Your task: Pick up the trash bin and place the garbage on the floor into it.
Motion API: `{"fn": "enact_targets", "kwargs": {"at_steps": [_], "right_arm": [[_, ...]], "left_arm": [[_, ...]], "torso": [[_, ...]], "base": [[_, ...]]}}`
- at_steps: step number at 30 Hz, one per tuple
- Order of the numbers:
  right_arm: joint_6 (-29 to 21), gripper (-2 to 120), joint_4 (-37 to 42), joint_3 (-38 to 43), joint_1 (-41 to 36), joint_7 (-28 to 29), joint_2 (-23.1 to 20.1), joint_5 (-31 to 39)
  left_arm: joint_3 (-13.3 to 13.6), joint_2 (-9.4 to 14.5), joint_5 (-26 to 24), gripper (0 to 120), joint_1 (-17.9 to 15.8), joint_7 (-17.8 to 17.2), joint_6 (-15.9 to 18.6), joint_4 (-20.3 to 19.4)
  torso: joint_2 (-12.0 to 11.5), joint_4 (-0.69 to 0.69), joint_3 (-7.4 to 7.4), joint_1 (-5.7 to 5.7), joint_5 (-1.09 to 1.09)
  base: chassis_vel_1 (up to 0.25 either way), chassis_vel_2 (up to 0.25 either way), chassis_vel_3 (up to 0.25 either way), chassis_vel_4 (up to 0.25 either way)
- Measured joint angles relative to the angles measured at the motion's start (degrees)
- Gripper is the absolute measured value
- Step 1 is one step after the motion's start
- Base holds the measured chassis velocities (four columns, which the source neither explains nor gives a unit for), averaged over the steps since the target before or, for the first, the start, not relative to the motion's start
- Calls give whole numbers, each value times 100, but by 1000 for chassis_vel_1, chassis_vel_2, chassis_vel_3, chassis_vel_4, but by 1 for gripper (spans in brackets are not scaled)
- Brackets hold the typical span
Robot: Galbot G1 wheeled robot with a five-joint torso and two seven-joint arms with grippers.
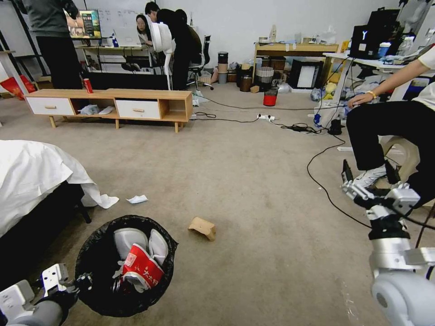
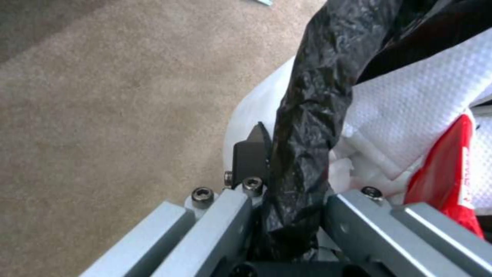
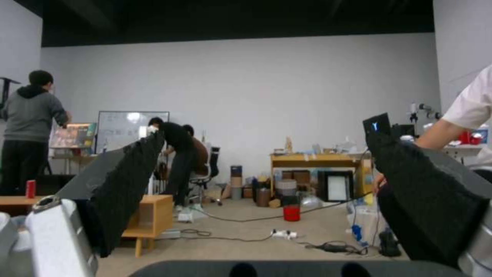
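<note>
The trash bin, lined with a crinkly black bag, is at the lower left of the head view. White tissues and a red-white snack bag lie inside it. My left gripper is shut on the bin's left rim; the left wrist view shows my left gripper with its fingers clamping the black bag over the pale wall. On the floor lie a tan cardboard piece and a white paper scrap. My right gripper is raised at the right, open and holding nothing.
A bed with a white sheet borders the left. A seated person's legs and black cables are close to my right arm. Farther back stand a low wooden cabinet with a red can and a small red bin.
</note>
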Motion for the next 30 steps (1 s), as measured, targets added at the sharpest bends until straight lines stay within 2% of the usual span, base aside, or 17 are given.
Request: {"fn": "enact_targets", "kwargs": {"at_steps": [11,30], "right_arm": [[69,100,-112,-201,25,-39,121,-128],[124,100,-242,-382,26,-71,263,-319]], "left_arm": [[-26,-55,7,0,33,0,0,-42],[-36,-53,1,0,62,7,0,-51]], "torso": [[0,-1,0,0,0],[0,-1,1,1,0]], "base": [[-13,7,11,-10],[-128,123,125,-118]]}}
